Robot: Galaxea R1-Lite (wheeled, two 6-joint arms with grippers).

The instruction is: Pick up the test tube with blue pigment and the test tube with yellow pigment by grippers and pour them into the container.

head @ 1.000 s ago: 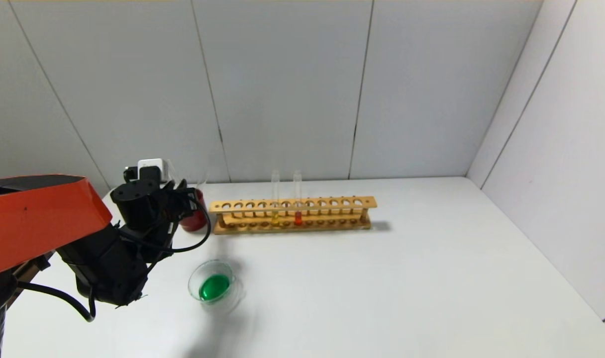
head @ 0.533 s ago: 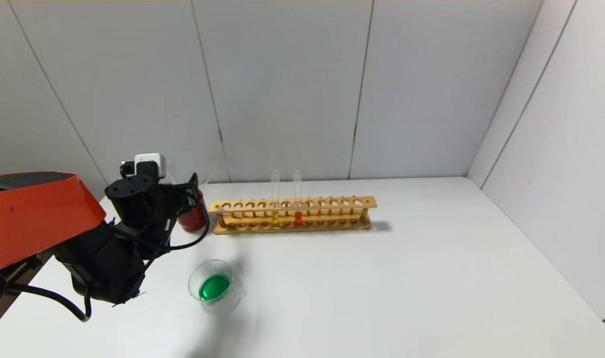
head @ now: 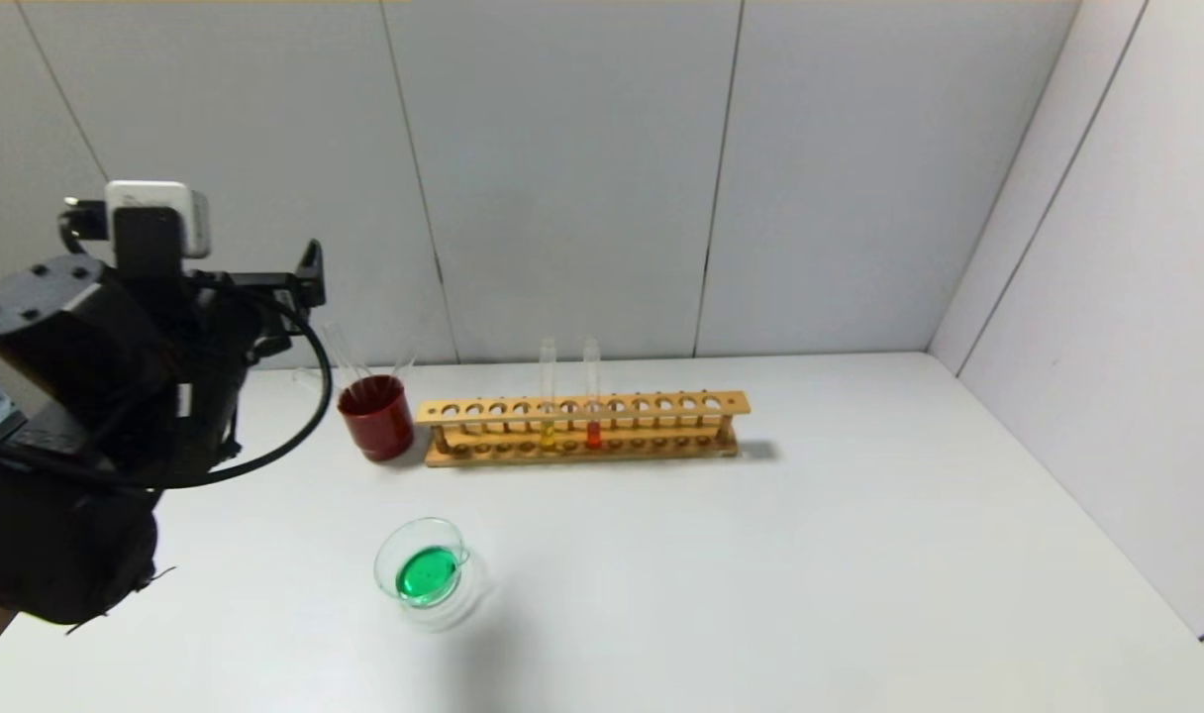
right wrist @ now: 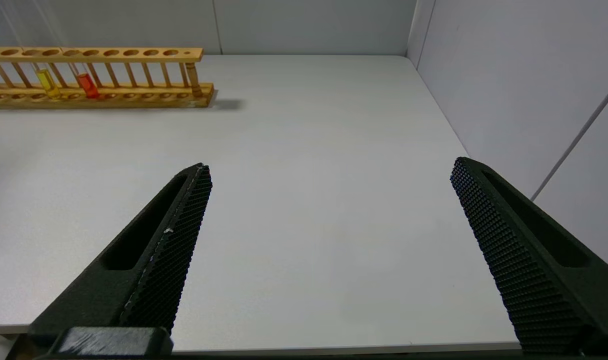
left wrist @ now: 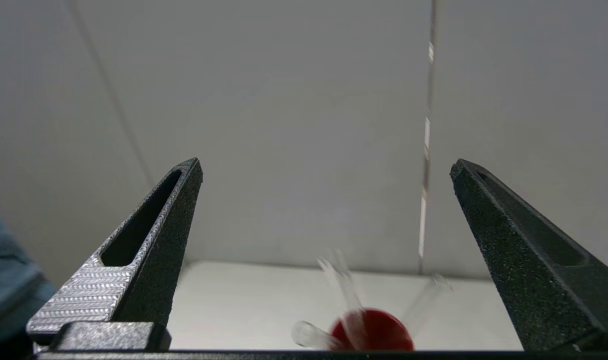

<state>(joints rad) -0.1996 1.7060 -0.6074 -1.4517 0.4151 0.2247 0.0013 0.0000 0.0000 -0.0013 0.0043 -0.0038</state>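
Head view: the left gripper (head: 290, 302) hangs high above the left edge of the table (head: 810, 545), with its jaws wide apart and nothing between them. Under it, near the far edge, stands the red cup (head: 374, 416) with clear, empty-looking tubes (head: 340, 352) leaning in it. The wooden rack (head: 582, 406) is just beside the cup, along the far edge. It carries the test tube with yellow pigment (head: 548, 396) and a red-orange tube (head: 592, 396), both upright. The container (head: 384, 555) sits towards the front edge, left of the middle, and it holds green liquid. I see no tube with blue liquid anywhere.

Left wrist view: the left gripper (left wrist: 326, 167) is fully spread and empty. The red cup (left wrist: 374, 330) and its glass tubes (left wrist: 344, 285) are below it and well apart from it.

Right wrist view: the right gripper (right wrist: 329, 167) is also wide open and holds nothing. It waits in front of the right part of the table (right wrist: 309, 200), well apart from the rack (right wrist: 134, 52).

By my judgement the yellow tube stays in the rack, and the left arm now draws back.
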